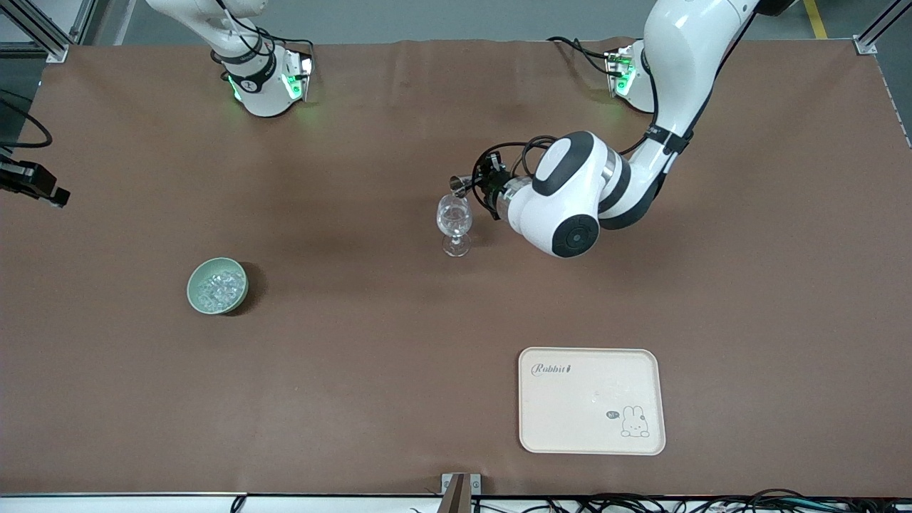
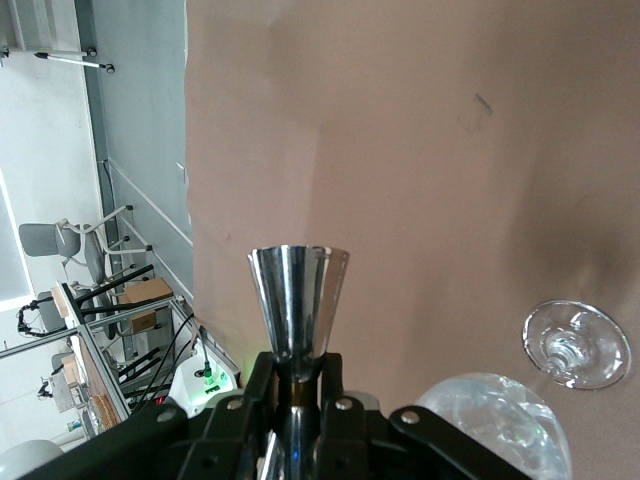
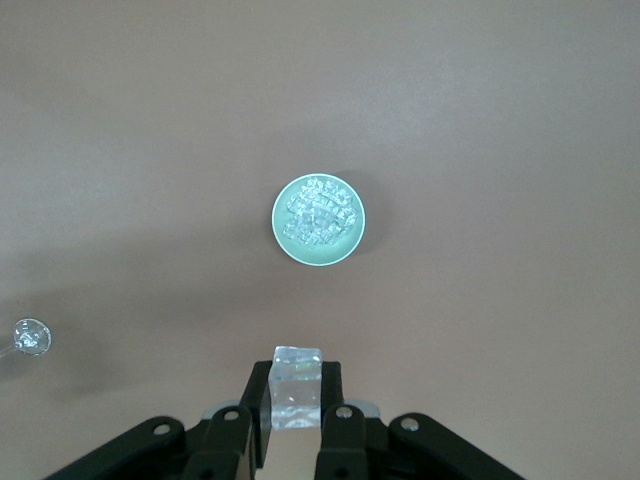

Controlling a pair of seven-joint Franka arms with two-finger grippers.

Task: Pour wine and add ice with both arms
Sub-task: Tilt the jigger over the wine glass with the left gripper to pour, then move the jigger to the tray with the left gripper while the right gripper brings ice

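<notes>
My left gripper [image 1: 486, 187] is shut on a steel jigger [image 1: 459, 186] and holds it tipped on its side just above the rim of the clear stemmed glass [image 1: 454, 219]. In the left wrist view the fingers clamp the jigger's [image 2: 298, 300] waist, with the glass [image 2: 492, 428] beside it. My right gripper [image 3: 295, 392] is shut on one clear ice cube [image 3: 295, 385], high over the table; it shows at the left edge of the front view. The pale green bowl [image 1: 192, 291] holds several ice chunks [image 1: 218, 284], and in the right wrist view the bowl [image 3: 357, 232] and its ice [image 3: 318, 212] lie far below the gripper.
A cream tray [image 1: 591, 427] with a rabbit print lies near the front camera toward the left arm's end. My black right gripper juts in at the right arm's end of the table. The glass also shows small in the right wrist view [image 3: 30, 337].
</notes>
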